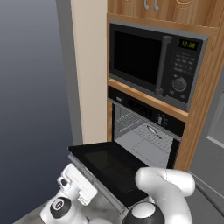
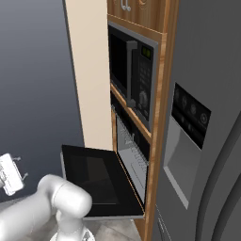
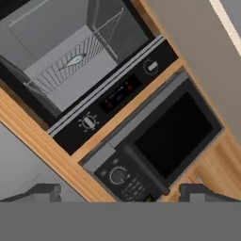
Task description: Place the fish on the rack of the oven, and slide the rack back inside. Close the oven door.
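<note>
Looks like the fish [image 1: 154, 131] is already on the rack [image 1: 144, 131] inside the oven [image 1: 146, 131]. End effector [image 3: 120, 195] is wide open, holding nothing. Next: lifting the dropped oven door [image 1: 111, 168] shut.

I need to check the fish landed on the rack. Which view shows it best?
The hand view: the fish lies unobstructed on the rack. The left base view shows it small; in the right base view I cannot make it out.
</note>
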Tool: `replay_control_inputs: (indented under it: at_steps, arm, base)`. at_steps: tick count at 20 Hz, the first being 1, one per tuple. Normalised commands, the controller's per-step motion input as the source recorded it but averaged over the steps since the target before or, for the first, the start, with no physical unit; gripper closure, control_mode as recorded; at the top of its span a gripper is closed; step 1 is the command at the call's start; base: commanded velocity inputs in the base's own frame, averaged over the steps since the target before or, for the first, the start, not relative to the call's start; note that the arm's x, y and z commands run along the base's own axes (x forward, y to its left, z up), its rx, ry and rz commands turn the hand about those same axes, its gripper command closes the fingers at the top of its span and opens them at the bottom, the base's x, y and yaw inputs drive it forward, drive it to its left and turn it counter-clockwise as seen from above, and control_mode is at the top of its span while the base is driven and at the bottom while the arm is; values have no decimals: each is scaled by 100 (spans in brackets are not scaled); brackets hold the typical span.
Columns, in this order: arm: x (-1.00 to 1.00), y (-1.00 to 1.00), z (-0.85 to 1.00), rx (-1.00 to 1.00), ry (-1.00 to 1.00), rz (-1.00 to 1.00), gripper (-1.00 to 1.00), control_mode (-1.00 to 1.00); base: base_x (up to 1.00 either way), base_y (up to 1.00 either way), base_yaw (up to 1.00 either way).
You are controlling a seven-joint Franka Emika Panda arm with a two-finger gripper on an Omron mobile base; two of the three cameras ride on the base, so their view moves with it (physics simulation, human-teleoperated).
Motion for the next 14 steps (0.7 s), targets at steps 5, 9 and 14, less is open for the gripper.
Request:
replay_control_inputs:
  at_steps: [5,9,14]
  arm:
    - [37,1,-66,-3,25,-7,-100,-100]
    - [41,-1,-96,-8,26,-1,-100,-100]
    - [26,0,-100,-13,23,0,-100,-100]
  base:
    - [0,0,0]
    - [0,0,0]
    - [0,0,0]
